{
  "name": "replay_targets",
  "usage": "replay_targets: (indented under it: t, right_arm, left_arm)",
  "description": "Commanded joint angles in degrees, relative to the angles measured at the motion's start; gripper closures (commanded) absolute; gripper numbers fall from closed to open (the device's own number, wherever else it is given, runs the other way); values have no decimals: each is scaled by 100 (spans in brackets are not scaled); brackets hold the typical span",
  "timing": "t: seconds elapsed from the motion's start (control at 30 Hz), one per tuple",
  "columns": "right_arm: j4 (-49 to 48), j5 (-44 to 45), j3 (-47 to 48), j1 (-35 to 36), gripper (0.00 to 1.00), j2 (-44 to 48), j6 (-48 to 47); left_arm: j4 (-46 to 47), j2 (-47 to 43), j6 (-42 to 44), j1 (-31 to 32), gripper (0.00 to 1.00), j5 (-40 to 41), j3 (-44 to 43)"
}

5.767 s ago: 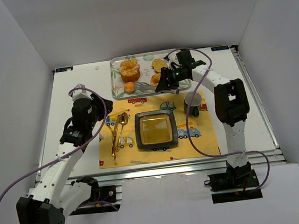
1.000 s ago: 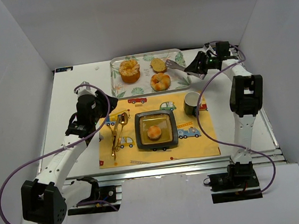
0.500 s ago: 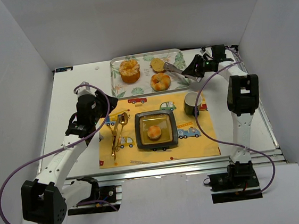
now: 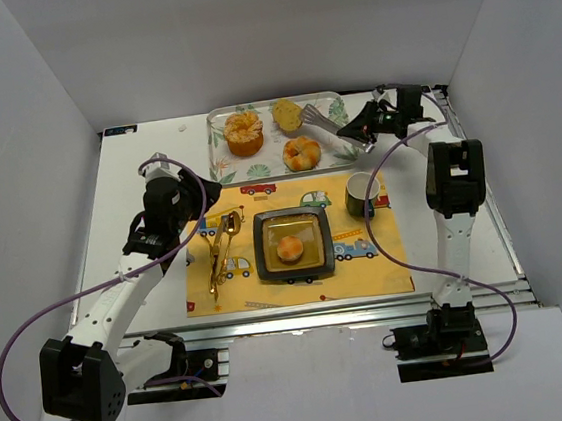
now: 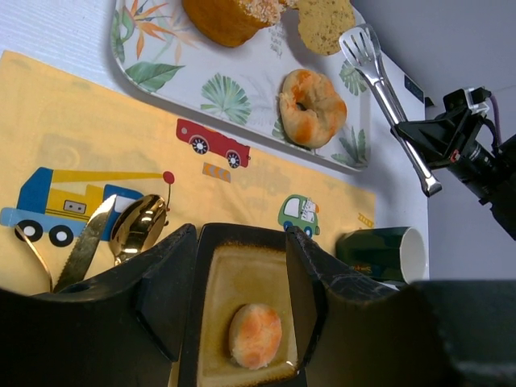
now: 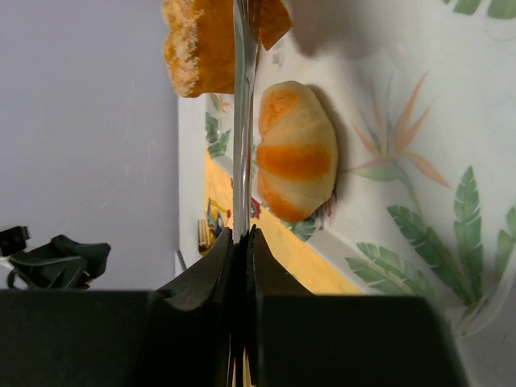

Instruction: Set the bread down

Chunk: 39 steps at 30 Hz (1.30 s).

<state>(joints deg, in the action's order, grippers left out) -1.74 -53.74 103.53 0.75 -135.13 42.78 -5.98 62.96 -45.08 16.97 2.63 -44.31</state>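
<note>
A small round bread roll (image 4: 289, 248) (image 5: 255, 334) lies in the dark square plate (image 4: 261, 248) (image 5: 211, 266) on the yellow mat. On the leaf-patterned tray (image 4: 271, 161) (image 5: 242, 81) sit a muffin (image 4: 244, 132), a ring-shaped bun (image 4: 301, 153) (image 6: 297, 153) and a bread slice (image 4: 287, 115) (image 5: 324, 22). My right gripper (image 4: 361, 130) (image 6: 242, 234) is shut on the handle of metal tongs (image 4: 327, 125) (image 5: 387, 97) (image 6: 244, 121). Their tips are at the slice, which stands tilted; whether they pinch it I cannot tell. My left gripper (image 4: 197, 191) (image 5: 240, 232) hangs open left of the plate, holding nothing.
A dark green mug (image 4: 362, 194) (image 5: 379, 251) stands on the mat's right part. Gold cutlery (image 4: 220, 247) (image 5: 137, 230) lies on the mat (image 4: 367, 262) left of the plate. White walls enclose the table on three sides.
My right gripper has squeezed the tongs shut and moved right and toward the back. The bread slice has shifted up and left and tipped on edge. The left arm has not moved.
</note>
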Motion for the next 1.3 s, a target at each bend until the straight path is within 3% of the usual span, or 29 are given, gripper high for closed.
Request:
replay_targets:
  t: [0.0,0.17,0.37,0.4,0.43,0.5,0.67,0.83,1.03,1.27]
  right_arm:
    - [-1047,-646,-148,-190,100,793,424]
    - [-804,-1130,-1016,-146,100,1891,-14]
    - [1935,-1254,-2353,284,100,3816,-2999]
    - [2976,-1219,-2476,433,100,4228,-3526]
    - [3473,-1027,-2747,521,100,4423,-4654]
    - [4291,-815,-3161,645,100,4975,-5365]
    - [5147,-209,-4128,680,100,5708,-6613]
    - [5430,257,-4490,715,100,5981,-6880]
    - [5079,521,-4675,724,100,5841,-6547]
    - [4604,733,-4447,724,74,5717,-6072]
  left_arm:
    - [219,-64,34,-36,42,36,-200]
    - [325,-178,148,-36,42,9,-209]
    - [308,-539,342,-54,42,-26,-78]
    - [282,-583,385,-54,42,-26,-34]
    - [255,-679,412,-54,42,-17,-7]
    - [211,-776,465,-62,42,-8,80]
    - [150,-996,518,-80,41,-61,256]
    - [193,-970,535,-89,41,-254,344]
    - [264,-1031,474,-98,41,-255,406]
    - [290,-1303,263,-98,41,-202,599]
